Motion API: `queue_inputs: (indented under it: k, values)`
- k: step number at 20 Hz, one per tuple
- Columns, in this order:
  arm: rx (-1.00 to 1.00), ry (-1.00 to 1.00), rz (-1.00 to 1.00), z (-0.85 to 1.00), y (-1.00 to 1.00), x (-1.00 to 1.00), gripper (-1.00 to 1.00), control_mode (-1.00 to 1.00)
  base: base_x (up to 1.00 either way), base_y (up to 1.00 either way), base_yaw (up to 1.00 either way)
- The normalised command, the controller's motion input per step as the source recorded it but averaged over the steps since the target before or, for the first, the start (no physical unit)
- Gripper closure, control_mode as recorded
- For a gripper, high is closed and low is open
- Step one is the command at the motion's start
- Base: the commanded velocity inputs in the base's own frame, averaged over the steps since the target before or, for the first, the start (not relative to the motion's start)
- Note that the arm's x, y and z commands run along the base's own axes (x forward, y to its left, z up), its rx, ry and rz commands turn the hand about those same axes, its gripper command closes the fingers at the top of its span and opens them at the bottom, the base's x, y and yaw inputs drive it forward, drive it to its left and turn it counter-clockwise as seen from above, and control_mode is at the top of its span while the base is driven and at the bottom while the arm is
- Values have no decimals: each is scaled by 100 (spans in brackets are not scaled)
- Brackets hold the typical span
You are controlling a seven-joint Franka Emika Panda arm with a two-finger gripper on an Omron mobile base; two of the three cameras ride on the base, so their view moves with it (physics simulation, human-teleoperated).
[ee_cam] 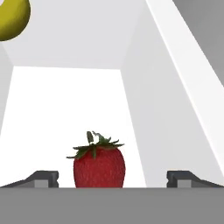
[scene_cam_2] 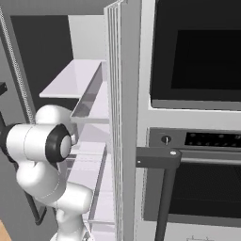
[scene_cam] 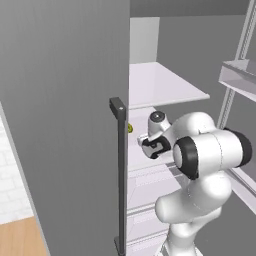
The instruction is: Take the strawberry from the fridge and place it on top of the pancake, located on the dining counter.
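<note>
The hand view is showing the strawberry [ee_cam: 99,166] up close, sitting upright on a white shelf [ee_cam: 61,109] inside the fridge [scene_cam: 65,125]. The pincer [ee_cam: 113,179] is standing wide open, with the berry between its two tips and not touching them. A yellow thing [ee_cam: 13,17] is peeking in at the top corner. The left base view is showing the arm [scene_cam: 205,155] reaching into the fridge past the door handle [scene_cam: 120,175]. The right base view is showing the black oven [scene_cam_2: 197,117] beside the fridge
</note>
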Motion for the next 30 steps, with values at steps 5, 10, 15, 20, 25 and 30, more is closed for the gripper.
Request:
queue_inputs:
  k: [5, 10, 15, 20, 25, 30]
  values:
    - [0, 0, 0, -23, 0, 7, -100, -100, 0, 0, 0]
    - [0, 0, 0, -34, 0, -5, -100, -100, 0, 0, 0]
    - [0, 0, 0, -30, 0, 0, 100, -100, 0, 0, 0]
    - [0, 0, 0, -24, 1, -4, 100, -100, 0, 0, 0]
    - [0, -2, 0, -19, -5, -18, 100, -100, 0, 0, 0]
    - [0, -16, -1, 13, -3, -80, 100, -100, 0, 0, 0]
